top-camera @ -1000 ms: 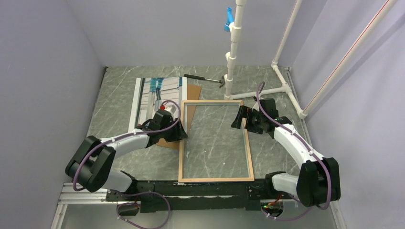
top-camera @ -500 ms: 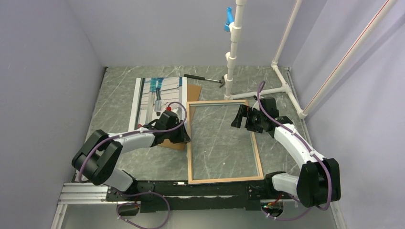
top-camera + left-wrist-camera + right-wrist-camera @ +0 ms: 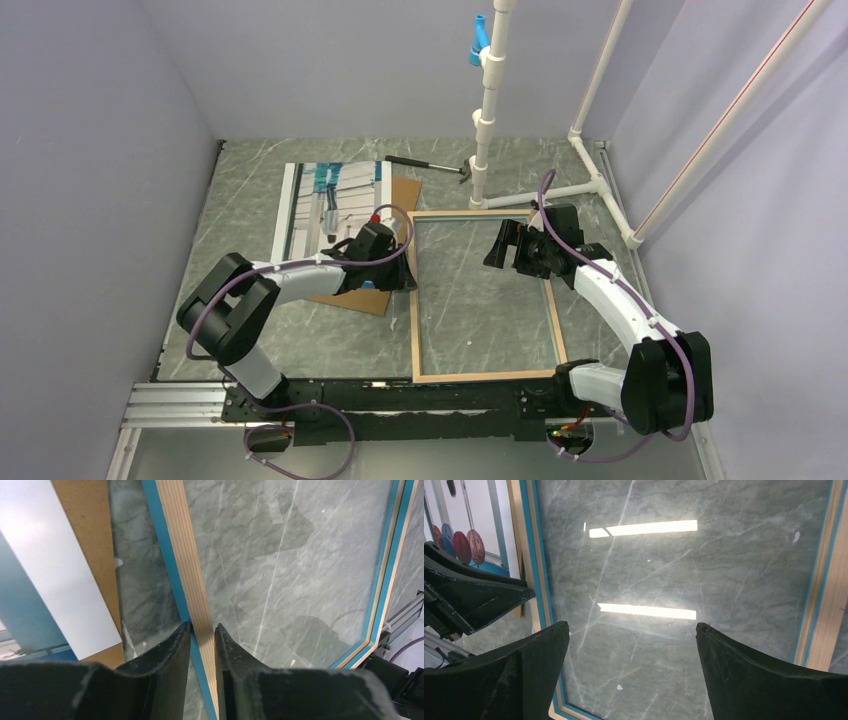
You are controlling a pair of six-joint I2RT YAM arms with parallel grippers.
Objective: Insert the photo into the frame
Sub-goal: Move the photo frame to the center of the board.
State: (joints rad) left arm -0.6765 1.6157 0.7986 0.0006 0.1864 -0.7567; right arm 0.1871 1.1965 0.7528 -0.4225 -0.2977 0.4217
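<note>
Top view: grey-green marbled table [image 3: 250,320] with white veins. Plain lilac walls on three sides. White PVC pipe stand [image 3: 488,110] at the far side, and a black mounting rail [image 3: 400,400] along the near edge. The frame [image 3: 490,376] lies flat with its wood-colour side up. The left gripper [image 3: 406,278] sits at the frame's left rail, so most of the frame spreads to that claw's right and nearward. The photo [image 3: 325,195] lies face up, far-left of the left gripper, overlapping the brown backing board [image 3: 403,192]. A hammer [image 3: 425,165] is further off, by the pipe base. The right gripper [image 3: 497,247] hangs over the frame's far half, inside its outline.

Left wrist view: left gripper [image 3: 202,635] is closed to a narrow gap, fingers [image 3: 170,650] pinching the frame's rail [image 3: 185,545]. Wood strip on top, turquoise edge beside it. Marble shows through the frame's opening to the claw's right. A strip of bare table [image 3: 142,580] lies just left, then the backing board [image 3: 85,510] and the photo's white border [image 3: 55,580].

Right wrist view: right gripper [image 3: 632,626] is spread wide and holds nothing. The frame opening is straight below it, with two bright light reflections on it. Frame rails [image 3: 829,580] lie outside both fingers. The photo's red spheres [image 3: 464,545] are at far left, beyond the left rail. The left gripper [image 3: 474,600] touches that rail.
</note>
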